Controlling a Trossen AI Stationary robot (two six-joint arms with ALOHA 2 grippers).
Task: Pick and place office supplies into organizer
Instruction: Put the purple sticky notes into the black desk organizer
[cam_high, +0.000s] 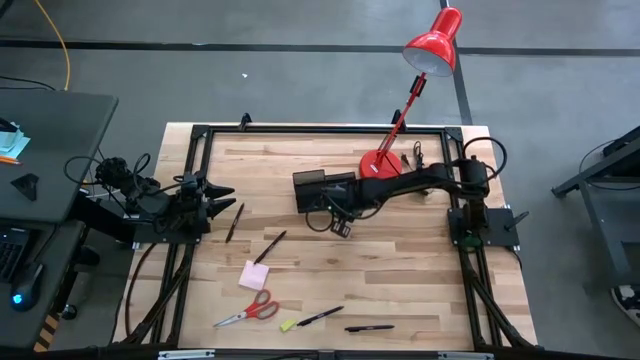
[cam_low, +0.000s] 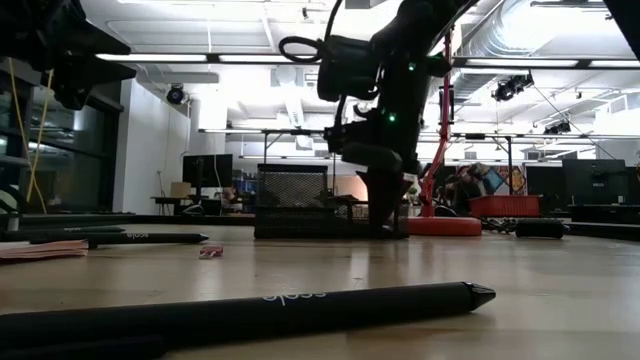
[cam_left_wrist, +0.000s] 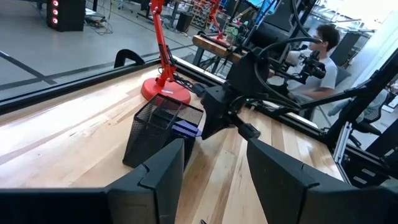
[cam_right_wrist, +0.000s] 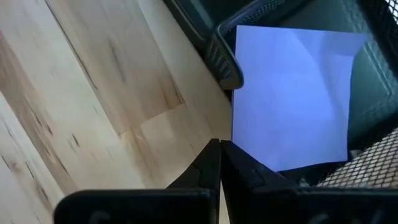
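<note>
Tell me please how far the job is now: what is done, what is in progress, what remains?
Done: a purple sticky-note pad lies in the organizer. In hand: nothing; the right gripper is beside the organizer, fingers shut and empty; the left gripper waits open at the table's left edge. Left: the pink pad, scissors, yellow piece and four pens on the table.

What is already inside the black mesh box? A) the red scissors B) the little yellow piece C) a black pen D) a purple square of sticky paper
D: the right wrist view shows a purple square sticky-note pad lying inside the black mesh organizer box, while the red-handled scissors, the slim black pens and the tiny yellow piece lie out on the wooden table.
</note>
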